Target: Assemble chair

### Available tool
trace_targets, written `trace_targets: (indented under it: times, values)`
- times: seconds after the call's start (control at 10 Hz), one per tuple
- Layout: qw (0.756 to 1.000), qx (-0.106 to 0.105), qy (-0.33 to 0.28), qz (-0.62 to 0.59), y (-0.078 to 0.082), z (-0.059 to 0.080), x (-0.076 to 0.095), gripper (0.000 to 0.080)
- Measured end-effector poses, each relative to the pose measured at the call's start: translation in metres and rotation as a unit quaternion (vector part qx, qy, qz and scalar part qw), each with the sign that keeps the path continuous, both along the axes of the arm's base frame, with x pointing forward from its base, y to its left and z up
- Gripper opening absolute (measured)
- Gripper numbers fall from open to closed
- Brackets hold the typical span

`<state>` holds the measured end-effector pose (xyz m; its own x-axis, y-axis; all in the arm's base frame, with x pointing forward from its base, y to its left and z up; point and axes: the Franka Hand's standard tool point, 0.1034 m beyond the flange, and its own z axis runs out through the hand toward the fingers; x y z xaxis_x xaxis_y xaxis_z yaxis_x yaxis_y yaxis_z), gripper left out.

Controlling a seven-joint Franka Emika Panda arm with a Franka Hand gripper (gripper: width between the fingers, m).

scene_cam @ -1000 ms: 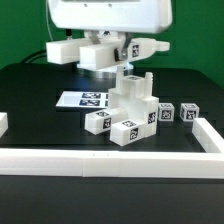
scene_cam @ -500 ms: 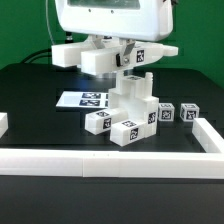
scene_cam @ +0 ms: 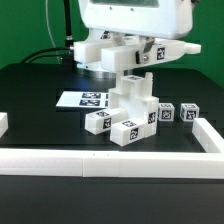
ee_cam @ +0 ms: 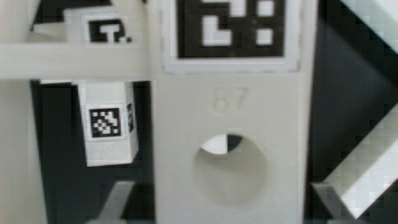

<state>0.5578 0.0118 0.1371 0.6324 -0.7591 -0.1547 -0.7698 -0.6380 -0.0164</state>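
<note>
My gripper (scene_cam: pixel 128 60) hangs above the table, shut on a flat white chair panel (scene_cam: pixel 160 50) that carries a black-and-white tag and sticks out toward the exterior view's right. In the wrist view this panel (ee_cam: pixel 222 120) fills the middle, with a tag, a round hole and my fingers (ee_cam: pixel 116 200) on either side of it. The partly built chair (scene_cam: pixel 130 105), a stack of blocky white tagged parts, stands on the table just under the gripper. One tagged post (ee_cam: pixel 107 120) of it shows beside the panel.
Two small tagged white blocks (scene_cam: pixel 167 115) (scene_cam: pixel 188 113) lie to the exterior view's right of the chair. The marker board (scene_cam: pixel 85 99) lies behind it on the left. A long white border rail (scene_cam: pixel 110 158) runs along the front and turns up the right side (scene_cam: pixel 207 135).
The arm has carried the held panel toward the exterior view's right, above the partly built chair. The parts on the table have not moved.
</note>
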Motion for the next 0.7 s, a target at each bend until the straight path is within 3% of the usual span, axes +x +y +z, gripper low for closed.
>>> trace_targets:
  times: [0.7]
  values:
    - [1.000,-0.004,0.007,0.004,0.019,-0.011,-0.010,0.0285]
